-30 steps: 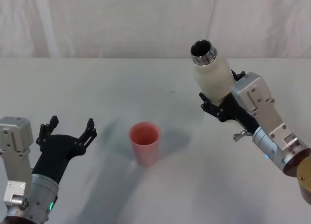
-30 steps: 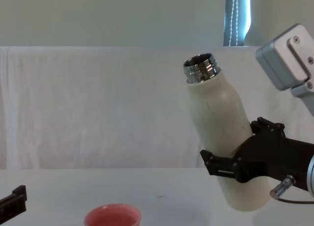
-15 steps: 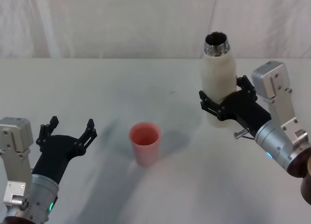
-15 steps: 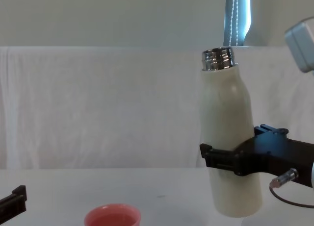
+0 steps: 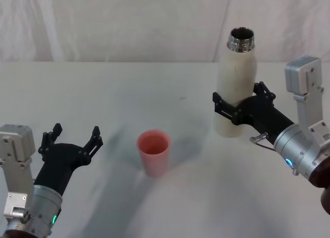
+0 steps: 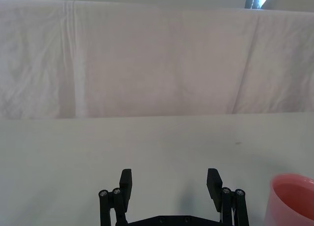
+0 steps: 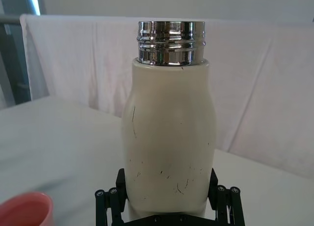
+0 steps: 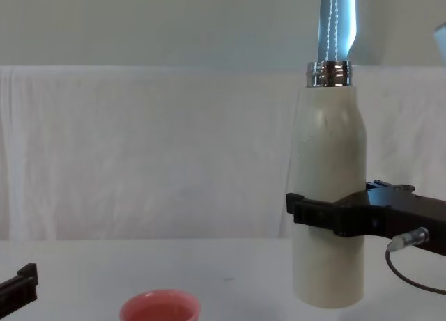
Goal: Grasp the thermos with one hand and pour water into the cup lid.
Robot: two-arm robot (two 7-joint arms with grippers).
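The cream-white thermos stands upright at the right of the table, its open silver neck on top. My right gripper is shut around its lower body, one black finger on each side. Whether its base touches the table I cannot tell. The pink cup lid sits upright on the table to the left of the thermos, well apart from it. My left gripper hovers open at the near left, holding nothing.
A white cloth hangs as a backdrop behind the table. Bare tabletop lies between the cup lid and the thermos and behind them.
The thermos, tilted with its neck toward the left a second ago, has been swung upright and carried a little to the right in my right gripper. The left arm has not moved.
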